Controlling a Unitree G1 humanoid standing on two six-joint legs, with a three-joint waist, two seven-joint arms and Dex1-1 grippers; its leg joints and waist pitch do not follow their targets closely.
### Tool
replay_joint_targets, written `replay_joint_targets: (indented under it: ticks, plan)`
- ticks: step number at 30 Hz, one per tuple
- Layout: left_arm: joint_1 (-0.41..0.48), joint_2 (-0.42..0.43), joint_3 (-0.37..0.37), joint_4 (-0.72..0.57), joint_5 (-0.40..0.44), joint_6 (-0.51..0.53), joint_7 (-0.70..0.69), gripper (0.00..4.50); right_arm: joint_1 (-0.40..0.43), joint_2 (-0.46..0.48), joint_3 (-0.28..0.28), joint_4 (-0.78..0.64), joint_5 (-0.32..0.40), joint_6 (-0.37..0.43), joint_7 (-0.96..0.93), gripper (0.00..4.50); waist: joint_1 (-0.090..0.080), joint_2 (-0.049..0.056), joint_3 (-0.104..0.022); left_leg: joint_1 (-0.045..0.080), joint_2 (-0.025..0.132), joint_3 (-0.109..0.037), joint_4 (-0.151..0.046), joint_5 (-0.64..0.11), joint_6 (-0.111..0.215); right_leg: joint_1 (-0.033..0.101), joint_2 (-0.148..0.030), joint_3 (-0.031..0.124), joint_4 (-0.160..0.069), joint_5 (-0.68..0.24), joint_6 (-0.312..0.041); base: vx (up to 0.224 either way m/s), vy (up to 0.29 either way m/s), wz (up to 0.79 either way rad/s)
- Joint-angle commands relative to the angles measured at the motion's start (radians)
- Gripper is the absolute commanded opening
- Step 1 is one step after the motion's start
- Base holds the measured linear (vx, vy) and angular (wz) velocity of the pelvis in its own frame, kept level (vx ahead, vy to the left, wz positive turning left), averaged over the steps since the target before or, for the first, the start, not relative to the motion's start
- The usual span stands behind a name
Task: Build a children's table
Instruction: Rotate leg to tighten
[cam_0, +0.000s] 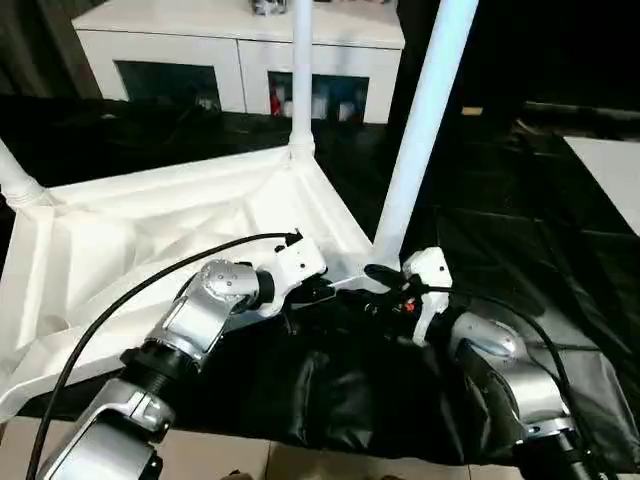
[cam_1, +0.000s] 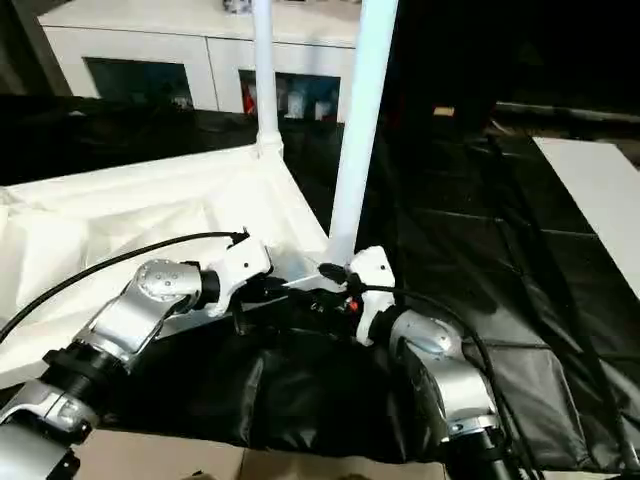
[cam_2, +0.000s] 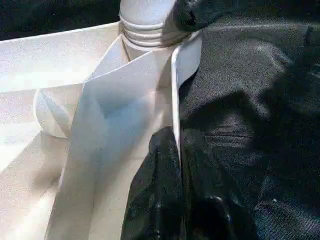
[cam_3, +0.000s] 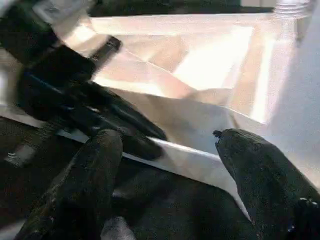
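The white tabletop (cam_0: 150, 230) lies upside down, ribbed underside up, on a black sheet (cam_0: 500, 260) spread over the floor. Legs stand in three corner sockets: one at the left (cam_0: 15, 180), one at the far corner (cam_0: 301, 70), one at the near right corner (cam_0: 425, 120). The left gripper (cam_2: 176, 150) has its fingers clamped together on the tabletop's rim by that near corner. Just right of it, the right gripper (cam_3: 170, 165) holds its fingers apart around the same rim. A white cabinet (cam_0: 240, 45) stands behind.

Your head cameras look forward and down over both forearms; each wrist camera sits close along its own fingers (all share the tabletop (cam_0: 150, 230) corner).
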Motion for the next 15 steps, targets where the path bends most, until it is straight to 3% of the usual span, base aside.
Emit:
replay_joint_targets:
  ticks: [1, 3, 7, 13, 15]
  plan:
    - [0.008, -0.008, -0.024, 0.038, 0.016, -0.007, 0.011, 0.0, 0.0, -0.009, 0.0, 0.002, -0.035, -0.028, -0.01, 3.51, -0.001, -0.004, -0.054, 0.004, 0.03, -0.009, -0.084, -0.273, 0.012, 0.042, -0.06, 0.03, -0.083, -0.353, -0.156, 0.0, 0.0, 0.0]
    - [0.007, -0.016, -0.016, 0.044, 0.02, -0.016, 0.016, 0.0, -0.002, -0.005, 0.026, 0.01, -0.09, -0.119, -0.036, 3.51, -0.002, -0.004, -0.054, 0.003, 0.029, -0.009, -0.084, -0.268, 0.01, 0.043, -0.061, 0.03, -0.083, -0.348, -0.156, 0.0, 0.0, 0.0]
    - [0.01, -0.018, -0.02, 0.045, 0.023, -0.021, 0.003, 0.0, 0.016, 0.002, 0.027, -0.017, -0.113, -0.232, -0.049, 3.51, -0.002, -0.003, -0.053, 0.004, 0.03, -0.009, -0.084, -0.282, 0.014, 0.039, -0.062, 0.031, -0.086, -0.37, -0.147, 0.0, 0.0, 0.0]
    - [0.02, -0.003, -0.025, 0.031, 0.023, -0.017, -0.022, 0.0, 0.035, -0.061, 0.03, -0.024, -0.136, -0.236, -0.004, 3.51, -0.001, -0.002, -0.054, 0.001, 0.029, -0.009, -0.085, -0.273, 0.026, 0.045, -0.058, 0.031, -0.081, -0.317, -0.163, 0.0, 0.0, 0.0]
    - [0.02, 0.003, -0.022, 0.032, 0.024, -0.021, -0.028, 0.0, 0.051, -0.091, 0.022, -0.037, -0.114, -0.223, 0.039, 3.51, -0.002, -0.003, -0.055, -0.002, 0.028, -0.009, -0.083, -0.264, 0.035, 0.048, -0.059, 0.031, -0.08, -0.298, -0.169, 0.0, 0.0, 0.0]
